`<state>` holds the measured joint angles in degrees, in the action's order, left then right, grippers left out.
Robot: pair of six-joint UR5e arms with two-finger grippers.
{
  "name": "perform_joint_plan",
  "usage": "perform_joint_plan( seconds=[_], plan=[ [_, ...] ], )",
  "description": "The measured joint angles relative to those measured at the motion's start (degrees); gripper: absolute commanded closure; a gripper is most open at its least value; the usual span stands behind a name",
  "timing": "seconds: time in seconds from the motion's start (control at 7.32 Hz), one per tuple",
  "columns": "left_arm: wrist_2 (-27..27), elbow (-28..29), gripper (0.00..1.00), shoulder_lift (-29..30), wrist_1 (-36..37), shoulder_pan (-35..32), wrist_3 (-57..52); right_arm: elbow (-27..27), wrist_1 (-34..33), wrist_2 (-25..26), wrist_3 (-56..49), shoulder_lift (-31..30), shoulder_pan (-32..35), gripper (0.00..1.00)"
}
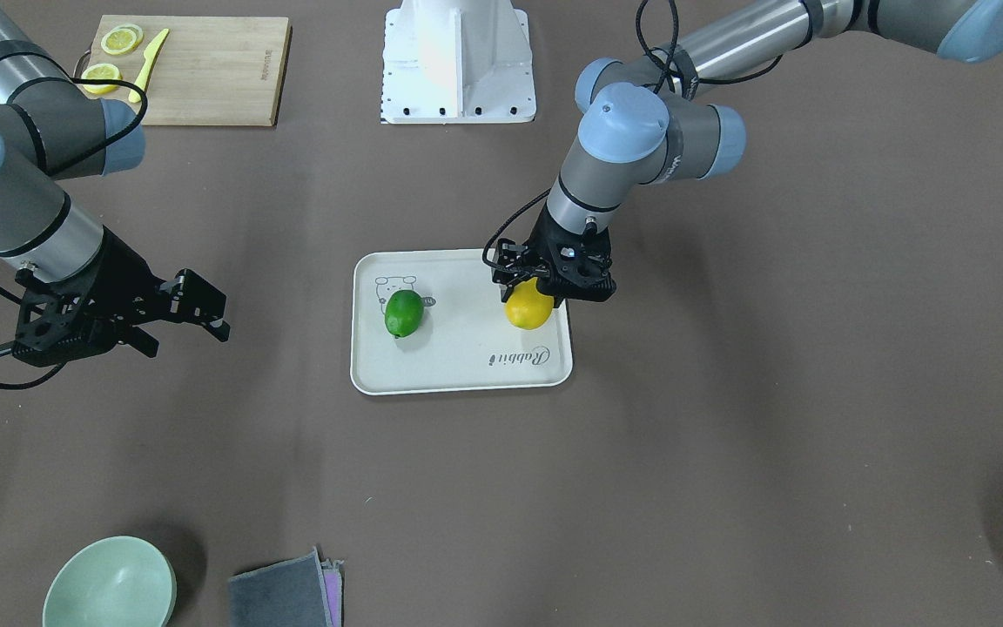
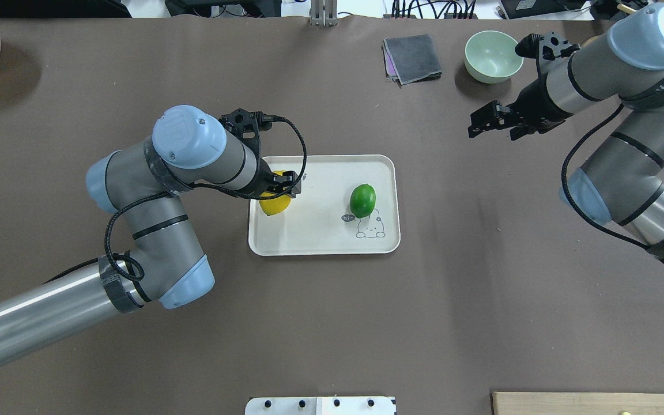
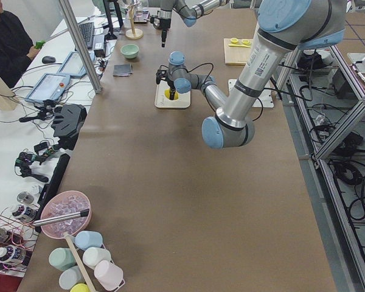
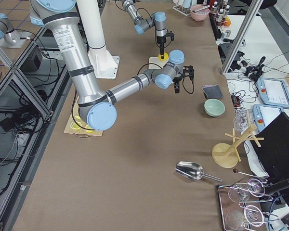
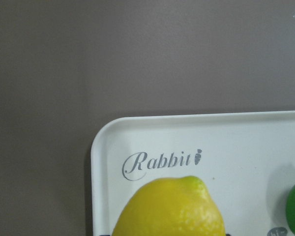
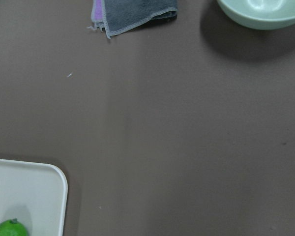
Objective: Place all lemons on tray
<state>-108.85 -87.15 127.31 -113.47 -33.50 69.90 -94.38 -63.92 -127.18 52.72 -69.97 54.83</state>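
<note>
The cream-white tray (image 1: pixel 467 366) lies in the middle of the table. The green lemon (image 1: pixel 404 313) rests on it beside the animal drawing; it also shows in the overhead view (image 2: pixel 362 200). My left gripper (image 1: pixel 545 292) is shut on the yellow lemon (image 1: pixel 528 309) and holds it at the tray's end near the script lettering, low over the tray floor. The left wrist view shows this lemon (image 5: pixel 169 209) close up above the tray (image 5: pixel 236 142). My right gripper (image 1: pixel 184 322) is open and empty, hovering away from the tray over bare table.
A wooden cutting board (image 1: pixel 205 70) with lemon slices (image 1: pixel 120 39) and a yellow knife (image 1: pixel 149 65) lies near the robot's base. A pale green bowl (image 2: pixel 492 55) and a folded grey cloth (image 2: pixel 412 57) lie at the far edge.
</note>
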Motion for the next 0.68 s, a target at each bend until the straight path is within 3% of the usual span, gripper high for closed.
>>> perform_joint_plan(
  seconds=[0.41, 0.68],
  plan=[
    [2.6, 0.2, 0.02, 0.3, -0.7, 0.3, -0.4, 0.1, 0.5, -2.3, -3.4, -3.9, 4.9, 0.0],
    [3.2, -5.2, 0.02, -4.0, -0.7, -1.3, -8.0, -0.5, 0.6, -4.2, -4.3, -6.9, 8.9, 0.0]
  ],
)
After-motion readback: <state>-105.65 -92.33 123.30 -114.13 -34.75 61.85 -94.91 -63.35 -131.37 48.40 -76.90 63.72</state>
